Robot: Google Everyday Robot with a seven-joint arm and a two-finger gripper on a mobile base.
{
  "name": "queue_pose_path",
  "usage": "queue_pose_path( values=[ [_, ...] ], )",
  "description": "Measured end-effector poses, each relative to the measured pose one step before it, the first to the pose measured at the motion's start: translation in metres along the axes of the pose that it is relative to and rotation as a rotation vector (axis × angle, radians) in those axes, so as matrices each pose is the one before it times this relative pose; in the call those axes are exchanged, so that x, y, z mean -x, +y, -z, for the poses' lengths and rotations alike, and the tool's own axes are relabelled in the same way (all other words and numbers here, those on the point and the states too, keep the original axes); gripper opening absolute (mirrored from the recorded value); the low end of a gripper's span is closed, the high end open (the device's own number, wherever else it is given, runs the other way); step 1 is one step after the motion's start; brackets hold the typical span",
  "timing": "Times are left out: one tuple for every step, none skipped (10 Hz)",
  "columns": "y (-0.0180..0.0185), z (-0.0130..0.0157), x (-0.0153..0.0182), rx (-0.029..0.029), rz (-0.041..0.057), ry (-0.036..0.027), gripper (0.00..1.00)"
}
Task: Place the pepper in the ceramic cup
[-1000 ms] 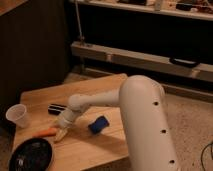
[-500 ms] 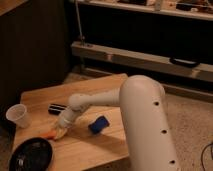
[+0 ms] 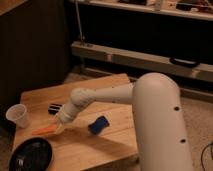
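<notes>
The pepper [image 3: 45,130] is a slender orange piece held in my gripper just above the wooden table [image 3: 107,145], left of centre. My gripper [image 3: 58,125] is at the end of the white arm, low over the table, right at the pepper's right end. The ceramic cup [image 3: 17,115] is a small whitish tapered cup standing upright at the table's left edge, well left of the gripper and behind the pepper.
A blue block [image 3: 98,125] lies right of the gripper. A black cylinder [image 3: 54,108] lies behind the gripper. A black round dish [image 3: 30,155] sits at the front left corner. A dark cabinet wall and metal shelving stand behind the table.
The gripper has moved a little to the left and up with the pepper. The cup and block have not moved.
</notes>
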Motion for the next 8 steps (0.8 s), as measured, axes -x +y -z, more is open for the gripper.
queue_pose_path(
  values=[
    [-0.0046,0.0218,0.015,-0.02592,0.01452,-0.00749,0.01],
    [-0.0054,0.01646,0.01172,-0.01912,0.00919,0.00425,0.01],
    [-0.00987,0.02383,0.01759,-0.02091,0.00687,0.01327,0.01],
    [-0.01088,0.01985,0.00985,-0.01539,0.00084,0.01641,0.01],
    [-0.00913,0.01482,0.0036,-0.00902,-0.00123,0.01863,0.01],
    [-0.01263,0.01337,0.00733,-0.009,0.00575,0.02893,0.01],
    [-0.01155,0.00785,0.00891,-0.00346,0.00709,0.03195,0.01],
    [-0.01126,0.00246,0.01056,0.00155,0.00726,0.03548,0.01]
  ],
)
